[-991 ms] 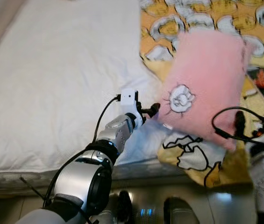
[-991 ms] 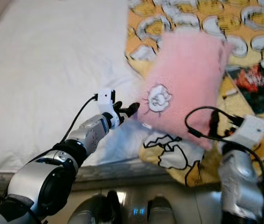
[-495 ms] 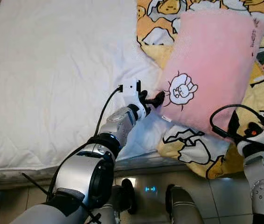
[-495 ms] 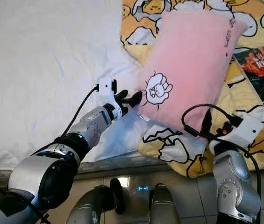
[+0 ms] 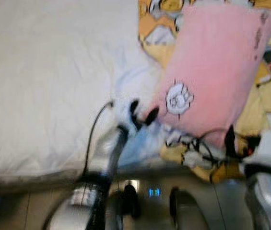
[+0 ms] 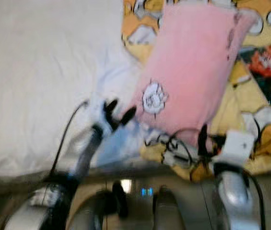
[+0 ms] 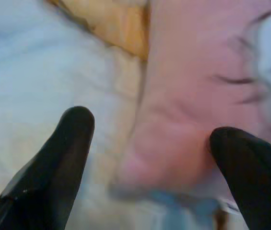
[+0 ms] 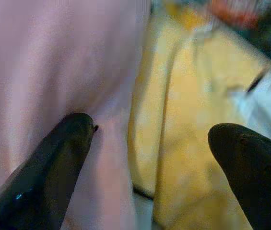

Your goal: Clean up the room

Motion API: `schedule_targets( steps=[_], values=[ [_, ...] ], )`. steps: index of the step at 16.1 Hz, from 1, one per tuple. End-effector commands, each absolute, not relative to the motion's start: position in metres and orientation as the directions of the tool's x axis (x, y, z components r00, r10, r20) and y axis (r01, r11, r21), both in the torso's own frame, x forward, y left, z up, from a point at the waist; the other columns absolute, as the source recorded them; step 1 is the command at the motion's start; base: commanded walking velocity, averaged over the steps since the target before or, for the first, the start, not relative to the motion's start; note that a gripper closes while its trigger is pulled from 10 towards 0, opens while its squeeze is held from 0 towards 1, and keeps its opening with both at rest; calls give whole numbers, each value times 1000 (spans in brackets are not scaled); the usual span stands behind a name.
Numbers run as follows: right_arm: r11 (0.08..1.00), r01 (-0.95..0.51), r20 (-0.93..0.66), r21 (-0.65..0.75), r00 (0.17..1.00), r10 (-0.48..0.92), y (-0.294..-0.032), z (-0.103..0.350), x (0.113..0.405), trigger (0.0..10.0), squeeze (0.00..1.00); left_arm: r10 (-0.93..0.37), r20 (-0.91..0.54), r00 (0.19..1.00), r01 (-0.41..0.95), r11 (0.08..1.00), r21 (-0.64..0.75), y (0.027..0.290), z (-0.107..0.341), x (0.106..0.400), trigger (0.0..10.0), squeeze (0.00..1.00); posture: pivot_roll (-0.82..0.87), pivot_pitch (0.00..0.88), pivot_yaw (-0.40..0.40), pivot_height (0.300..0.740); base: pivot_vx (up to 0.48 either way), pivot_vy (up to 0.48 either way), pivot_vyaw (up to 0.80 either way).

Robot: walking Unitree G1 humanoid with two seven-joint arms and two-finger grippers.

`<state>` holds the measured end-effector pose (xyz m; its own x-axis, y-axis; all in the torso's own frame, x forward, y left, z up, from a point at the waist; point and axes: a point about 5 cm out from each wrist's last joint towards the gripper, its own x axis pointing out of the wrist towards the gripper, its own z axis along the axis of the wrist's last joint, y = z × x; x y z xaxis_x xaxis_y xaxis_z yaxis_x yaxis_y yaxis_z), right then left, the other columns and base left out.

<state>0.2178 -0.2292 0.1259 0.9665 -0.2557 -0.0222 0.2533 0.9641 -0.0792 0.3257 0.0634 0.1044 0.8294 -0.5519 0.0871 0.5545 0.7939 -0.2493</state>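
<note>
Two grippers spread wide at bed's edge
Left gripper (image 5: pixel 142 114) beside corner of pink pillow (image 5: pixel 212 72), lying on yellow patterned blanket (image 5: pixel 265 96); right gripper (image 8: pixel 149 158) over pillow's lower edge; white sheet (image 5: pixel 49 81) alongside.

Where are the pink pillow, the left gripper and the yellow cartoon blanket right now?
pink pillow (image 5: pixel 217 62), left eye view, middle of its fuzzy face.
left gripper (image 5: pixel 143 110), left eye view, midway between its open fingertips at the pillow's near corner.
yellow cartoon blanket (image 6: pixel 231 103), right eye view, yellow patch right of the pillow.
</note>
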Motion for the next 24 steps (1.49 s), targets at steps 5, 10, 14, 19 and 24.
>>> schedule_targets(
  steps=[5,10,14,19,24],
  values=[
    [951,274,184,-142,952,-246,-217,150,239,10000,0,-428,282,859,473,874,-114,81,161,315,10000,0,-165,60,85,718,0,-96,0],
    [986,73,141,-147,989,-52,-203,146,284,10000,0,-305,149,941,329,927,-182,95,135,322,10000,0,-149,21,11,718,0,-480,0],
    [987,-16,133,-163,990,37,-201,149,297,10000,0,-294,108,950,309,933,-185,86,127,326,10000,0,-153,4,-34,718,0,-120,0],
    [992,13,148,-125,989,6,-198,146,303,10000,0,-330,128,935,346,929,-131,85,132,334,10000,0,-156,4,9,718,0,0,0],
    [994,18,160,-112,987,0,-193,143,301,10000,0,-421,156,894,440,891,-116,69,138,339,10000,0,-184,9,47,718,216,-188,0]
  ],
)
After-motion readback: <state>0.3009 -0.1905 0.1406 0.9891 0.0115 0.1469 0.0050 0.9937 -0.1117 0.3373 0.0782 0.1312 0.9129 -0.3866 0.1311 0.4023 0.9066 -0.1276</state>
